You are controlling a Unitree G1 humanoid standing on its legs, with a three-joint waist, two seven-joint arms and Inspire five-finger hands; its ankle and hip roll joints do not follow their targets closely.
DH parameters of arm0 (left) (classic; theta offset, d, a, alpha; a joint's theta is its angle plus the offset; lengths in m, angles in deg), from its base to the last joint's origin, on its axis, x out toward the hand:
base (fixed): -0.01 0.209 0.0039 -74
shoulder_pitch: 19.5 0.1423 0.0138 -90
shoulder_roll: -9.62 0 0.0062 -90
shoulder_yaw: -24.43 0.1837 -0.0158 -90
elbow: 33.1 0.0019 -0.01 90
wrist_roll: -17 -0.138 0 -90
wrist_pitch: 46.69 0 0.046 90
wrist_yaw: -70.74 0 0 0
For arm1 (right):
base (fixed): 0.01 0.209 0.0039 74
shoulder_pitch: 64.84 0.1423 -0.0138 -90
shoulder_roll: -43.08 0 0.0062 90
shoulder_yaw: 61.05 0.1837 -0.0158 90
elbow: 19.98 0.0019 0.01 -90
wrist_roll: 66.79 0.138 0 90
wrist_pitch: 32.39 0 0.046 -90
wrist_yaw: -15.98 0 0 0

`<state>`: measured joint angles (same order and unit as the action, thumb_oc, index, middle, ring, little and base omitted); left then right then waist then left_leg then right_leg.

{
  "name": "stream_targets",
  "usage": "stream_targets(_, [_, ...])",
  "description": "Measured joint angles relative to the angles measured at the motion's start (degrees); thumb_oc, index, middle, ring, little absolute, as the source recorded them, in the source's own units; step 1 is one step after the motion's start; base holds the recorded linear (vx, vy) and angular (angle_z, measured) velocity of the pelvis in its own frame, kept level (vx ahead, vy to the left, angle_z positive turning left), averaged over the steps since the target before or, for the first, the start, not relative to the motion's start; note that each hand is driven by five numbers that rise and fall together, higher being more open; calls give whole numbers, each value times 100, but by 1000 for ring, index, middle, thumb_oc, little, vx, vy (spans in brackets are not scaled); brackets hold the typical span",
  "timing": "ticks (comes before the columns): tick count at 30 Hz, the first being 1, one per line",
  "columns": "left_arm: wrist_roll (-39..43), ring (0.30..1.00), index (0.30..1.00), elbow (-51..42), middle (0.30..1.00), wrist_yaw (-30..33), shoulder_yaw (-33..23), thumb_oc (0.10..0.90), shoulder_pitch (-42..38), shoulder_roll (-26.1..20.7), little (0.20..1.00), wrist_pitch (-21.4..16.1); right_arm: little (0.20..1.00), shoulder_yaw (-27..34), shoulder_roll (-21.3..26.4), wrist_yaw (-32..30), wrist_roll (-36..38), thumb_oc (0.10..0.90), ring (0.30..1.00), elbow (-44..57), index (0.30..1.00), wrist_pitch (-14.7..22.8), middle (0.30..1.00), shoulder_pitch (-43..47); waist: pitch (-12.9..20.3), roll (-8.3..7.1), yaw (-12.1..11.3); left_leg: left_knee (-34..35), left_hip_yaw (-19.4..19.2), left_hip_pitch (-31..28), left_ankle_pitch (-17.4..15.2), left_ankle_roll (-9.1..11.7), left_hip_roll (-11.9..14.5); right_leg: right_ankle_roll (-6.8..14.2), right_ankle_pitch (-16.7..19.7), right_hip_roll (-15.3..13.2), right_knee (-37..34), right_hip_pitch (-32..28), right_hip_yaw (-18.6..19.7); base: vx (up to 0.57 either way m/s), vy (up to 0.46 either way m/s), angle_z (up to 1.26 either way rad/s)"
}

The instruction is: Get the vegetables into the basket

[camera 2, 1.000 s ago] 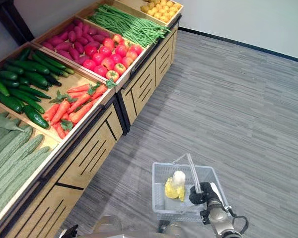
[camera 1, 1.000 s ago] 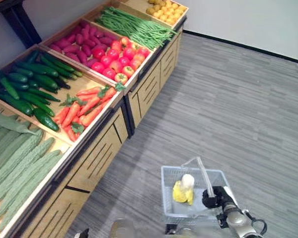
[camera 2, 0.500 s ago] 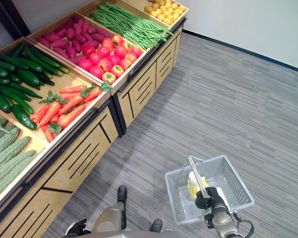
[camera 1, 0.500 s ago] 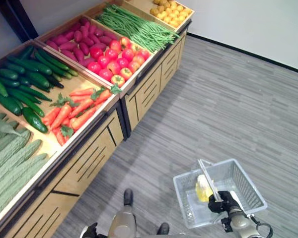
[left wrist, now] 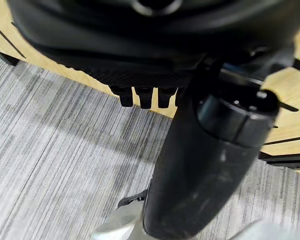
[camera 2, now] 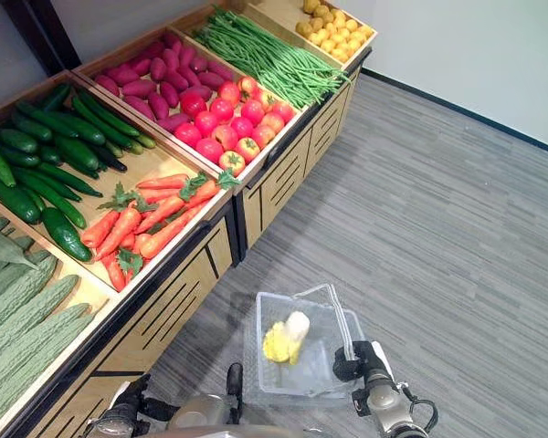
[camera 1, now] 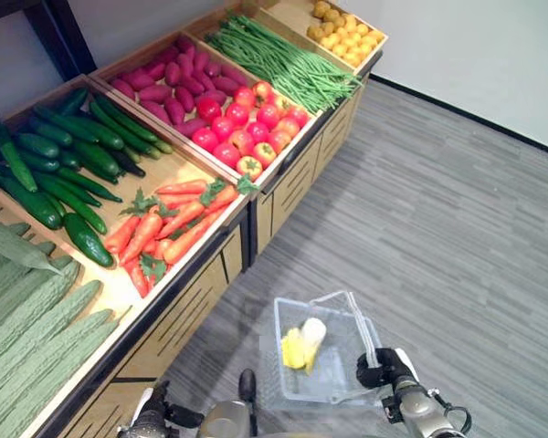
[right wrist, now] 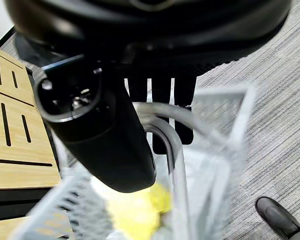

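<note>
A clear plastic basket [camera 1: 340, 376] hangs low beside the produce stand. My right hand [camera 1: 382, 368] is shut on its handle [right wrist: 172, 150], fingers curled over the bar. Inside the basket lies a yellow leafy vegetable [camera 1: 301, 346] with a thick white stalk. Orange carrots [camera 1: 172, 222] fill the stand bin nearest the basket. Dark green cucumbers [camera 1: 62, 164] lie to their left. My left hand [camera 1: 152, 417] hangs low by the stand front with its fingers [left wrist: 140, 96] open and holding nothing.
The wooden stand [camera 1: 196, 306] runs along the left, its slatted front close to the basket. Further bins hold bitter gourds [camera 1: 32, 319], red tomatoes [camera 1: 247, 128], purple sweet potatoes [camera 1: 169, 87], green beans [camera 1: 283, 64] and yellow fruit [camera 1: 347, 36]. Grey floor [camera 1: 457, 237] spreads to the right.
The camera view has shifted. The basket has swung from out on the right back towards the stand front, still hanging from my right hand with the leafy vegetable inside.
</note>
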<state>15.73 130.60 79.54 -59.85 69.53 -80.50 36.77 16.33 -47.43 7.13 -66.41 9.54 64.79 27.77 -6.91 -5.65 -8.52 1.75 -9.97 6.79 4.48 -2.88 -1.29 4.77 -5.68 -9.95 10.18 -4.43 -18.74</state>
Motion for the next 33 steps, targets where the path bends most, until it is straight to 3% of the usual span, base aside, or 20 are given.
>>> stream_targets(5, [2, 1000, 1000, 62, 1000, -7, 92, 900, 194, -67, 1000, 12, 300, -17, -22, -3, -1, 400, 300, -14, 300, 58, 300, 3, 199, -217, -44, -67, 72, -70, -102, -109, -65, 83, -17, -117, 360, 56, 96, 72, 45, 7])
stream_targets(8, [2, 1000, 1000, 52, 1000, -23, 110, 900, 210, -62, 1000, 13, 300, -17, -21, -4, -2, 400, 300, -42, 300, 57, 300, 27, 228, -230, -61, -25, 121, -107, -99, -145, -145, 155, 8, -185, 485, 88, 106, 43, 100, 12])
stream_targets(11, [1, 1000, 1000, 54, 1000, -45, 162, 900, 246, -52, 1000, 11, 300, -19, -14, -6, -2, 400, 300, -121, 300, 38, 300, 24, 254, -118, -62, -6, 125, -168, -122, -218, -159, 262, 47, -297, 1058, 343, 166, 68, 147, 1])
stream_targets(13, [3, 1000, 1000, 105, 1000, -49, 155, 900, 240, -25, 1000, 17, 300, -23, 41, -25, -1, 400, 300, -127, 300, 29, 300, 39, 104, 156, 67, 38, 224, -378, -214, -364, -139, 413, 327, -486, 2569, 993, 409, 64, 39, 17])
stream_targets(14, [4, 1000, 1000, 116, 1000, -41, 153, 900, 242, -36, 1000, 17, 300, -27, 38, -23, -2, 400, 300, -131, 300, 28, 300, -18, 118, 178, 78, 35, 248, -397, -213, -340, -146, 482, 258, -499, 2649, 1063, 491, 163, -11, 14])
stream_targets(15, [11, 1000, 1000, 133, 1000, -32, 153, 900, 197, -109, 1000, 3, 300, -73, 35, -15, -1, 400, 300, -103, 300, 35, 300, -79, 80, 220, 67, 35, 301, -457, -291, -399, -194, 527, 61, -488, 2492, 1381, 681, 162, -65, 11])
stream_targets(17, [12, 1000, 1000, 240, 1000, -10, 135, 900, 112, -83, 1000, 22, 300, -66, 72, -43, 2, 400, 300, 23, 300, 36, 300, -95, 19, 293, 197, 31, 487, -507, -252, -361, -191, 485, -14, -496, 1661, 1360, 457, 133, -131, 38])
stream_targets(18, [12, 1000, 1000, 301, 1000, 2, 133, 900, 92, -81, 1000, 27, 300, -73, 78, -43, 2, 400, 300, 14, 300, 25, 300, -96, -3, 326, 224, 30, 556, -557, -264, -335, -200, 511, 131, -514, 1022, 1357, 420, 182, -200, 56])
stream_targets(19, [15, 1000, 1000, 296, 1000, 2, 77, 900, 74, -68, 1000, 3, 300, -84, 75, -38, 3, 400, 300, 7, 300, 1, 300, -94, -33, 327, 255, -7, 590, -579, -273, -329, -219, 514, 510, -546, 116, 1355, 438, 183, -202, 48])
stream_targets(21, [20, 1000, 1000, 331, 1000, 9, 68, 900, 75, -41, 1000, -18, 300, -113, 57, -40, 2, 400, 300, -16, 300, -26, 300, -94, -57, 320, 235, -40, 794, -667, -442, -104, -223, 628, 844, -712, -197, 1469, 584, 195, -245, 40])
stream_targets(23, [47, 1000, 1000, 319, 1000, 23, 9, 900, 77, 12, 1000, -3, 300, -162, 58, -33, -1, 400, 300, -7, 300, -30, 300, -77, -72, 309, 237, -94, 970, -715, -500, -46, -227, 667, 1250, -789, -953, 1338, 858, 129, -148, 43])
stream_targets(24, [83, 1000, 1000, 337, 1000, 18, 9, 900, 57, 19, 1000, 8, 300, -178, 49, -33, 0, 400, 300, 19, 300, -22, 300, -69, -85, 275, 288, -95, 1083, -725, -496, -44, -225, 640, 1507, -847, -1188, 1302, 957, 231, -263, 80])
stream_targets(26, [130, 1000, 1000, 329, 1000, 23, -39, 900, 102, 15, 1000, 2, 300, -185, -8, -28, -1, 400, 300, 21, 300, -13, 300, -34, -133, 162, 235, -167, 1481, -810, -609, 161, -171, 595, 1854, -961, -1358, 1210, 1183, 278, -339, 90])
stream_targets(28, [136, 1000, 1000, 422, 1000, 26, -92, 900, 101, -10, 1000, 6, 300, -196, -28, -3, -1, 400, 300, 27, 300, -11, 300, -46, -153, 107, 288, -245, 1840, -822, -700, 400, -73, 506, 2062, -820, -1510, 834, 1506, 167, -247, 102])
stream_targets(29, [136, 1000, 1000, 416, 1000, 28, -92, 900, 102, -42, 1000, 15, 300, -194, -35, 4, 0, 400, 300, 20, 300, -6, 300, -82, -168, 55, 297, -265, 2017, -853, -751, 501, -18, 660, 1686, -817, -1498, 628, 1499, 172, -297, 101])
stream_targets(30, [138, 1000, 1000, 401, 1000, 24, -94, 900, 124, 29, 1000, 5, 300, -187, 22, 23, -2, 400, 300, -39, 300, -15, 300, -36, -185, 152, 226, -287, 2152, -830, -800, 662, 261, 628, 1418, -564, -1490, 558, 1395, 173, -347, 83])
stream_targets(31, [138, 1000, 1000, 309, 1000, 21, -126, 900, 226, 106, 1000, -17, 300, -187, 89, 44, -3, 400, 300, -26, 300, -12, 300, 54, -146, 348, 217, -291, 2126, -781, -704, 804, 588, 480, 1339, -235, -1498, 534, 1179, 178, -538, 73])
stream_targets(32, [244, 1000, 1000, 226, 1000, 40, -202, 900, 382, 167, 1000, -17, 300, -188, 241, 95, -4, 400, 300, 30, 300, -7, 300, 161, -94, 507, 152, -312, 2022, -737, -432, 1040, 1113, 198, 1168, 300, -1495, 394, 889, 140, -537, 65])
stream_targets(33, [244, 1000, 1000, 244, 1000, 49, -196, 900, 381, 124, 1000, -21, 300, -188, 295, 96, -4, 400, 300, 23, 300, 2, 300, 160, -101, 495, 141, -409, 2061, -676, -311, 1115, 1186, 90, 1096, 437, -1495, 341, 778, 90, -481, 62])
